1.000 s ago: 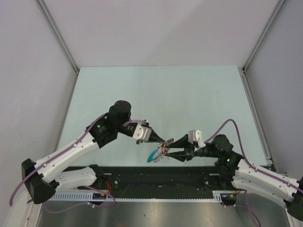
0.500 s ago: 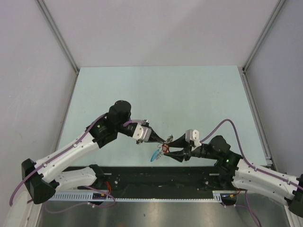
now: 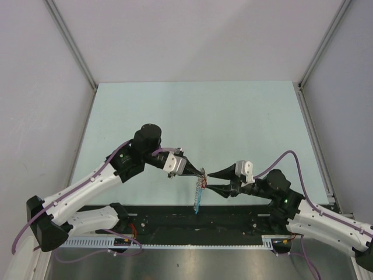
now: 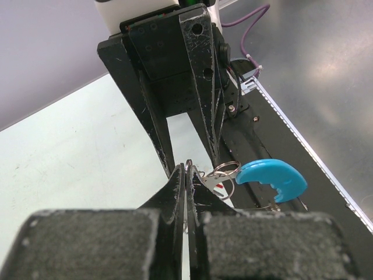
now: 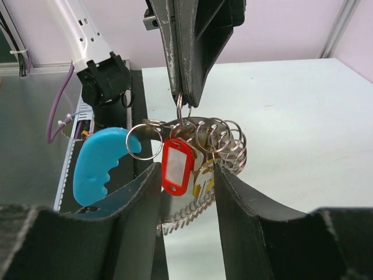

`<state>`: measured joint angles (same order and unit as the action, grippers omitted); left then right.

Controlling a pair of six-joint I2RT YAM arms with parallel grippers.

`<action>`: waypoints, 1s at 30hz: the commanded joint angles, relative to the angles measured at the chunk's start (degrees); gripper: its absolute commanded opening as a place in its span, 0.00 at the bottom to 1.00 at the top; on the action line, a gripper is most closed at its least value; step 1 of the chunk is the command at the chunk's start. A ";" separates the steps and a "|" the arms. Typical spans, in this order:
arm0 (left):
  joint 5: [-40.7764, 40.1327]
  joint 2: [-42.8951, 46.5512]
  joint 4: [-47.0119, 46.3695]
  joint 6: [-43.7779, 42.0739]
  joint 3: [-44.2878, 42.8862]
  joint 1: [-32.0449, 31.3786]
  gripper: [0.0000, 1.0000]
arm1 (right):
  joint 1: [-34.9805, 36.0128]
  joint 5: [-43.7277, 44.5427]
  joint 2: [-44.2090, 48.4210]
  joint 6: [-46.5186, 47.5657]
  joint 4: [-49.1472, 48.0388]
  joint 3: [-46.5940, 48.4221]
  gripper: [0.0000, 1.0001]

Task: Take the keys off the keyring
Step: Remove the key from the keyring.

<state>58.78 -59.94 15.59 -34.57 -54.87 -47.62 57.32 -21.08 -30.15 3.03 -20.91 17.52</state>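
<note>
Worktop (image 3: pixel 192 111): pale green surface. Both arms reach in over its near edge.
Left arm (image 3: pixel 116 169): white and black links, angled towards the middle of the near edge.
Right arm (image 3: pixel 309 213): white and black links, angled inward to meet the left arm.
Left claw (image 3: pixel 201 171): clenched. In the left wrist view the two fingers (image 4: pixel 178 181) lie pressed together. In the right wrist view the tip (image 5: pixel 181 105) pinches one ring at the top of the keyring.
Right claw (image 5: pixel 186 192): released. The jaws stand apart, one on each side of the hanging bundle, level with its upper half. Contact with the bundle cannot be determined.
Keyring (image 5: pixel 218 137): hangs from the left claw, clear of the worktop and just beside the right claw. It consists of a row of silvery split rings with a coiled length (image 5: pixel 189 214) trailing below.
Blue arc (image 5: pixel 99 163): bright blue crescent with a notched inner edge, attached to an outer ring and lying outside the right claw's jaws.
Keys (image 5: pixel 176 166): a small red-headed piece with a pale centre, on the keyring and hanging between the right claw's jaws. Short metal pieces sit behind it; their detail is unclear.
</note>
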 commanded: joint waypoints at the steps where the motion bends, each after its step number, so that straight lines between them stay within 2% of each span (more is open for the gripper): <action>1: 3.53 0.97 -0.04 -1.64 -1.82 0.24 0.01 | 0.42 0.25 1.41 2.59 0.25 2.17 0.45; 16: 3.79 0.44 0.23 -1.73 -2.08 0.24 0.00 | 0.34 -0.98 1.32 6.90 -1.33 2.26 0.48; 30: 3.79 -0.18 0.31 -1.73 -2.61 0.24 0.00 | 0.69 -3.70 -1.84 6.02 -5.28 2.34 0.48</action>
<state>58.76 -60.10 15.79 -34.74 -54.87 -47.62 57.67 -23.70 -30.98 8.80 -22.11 17.52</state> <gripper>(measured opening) 0.005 0.480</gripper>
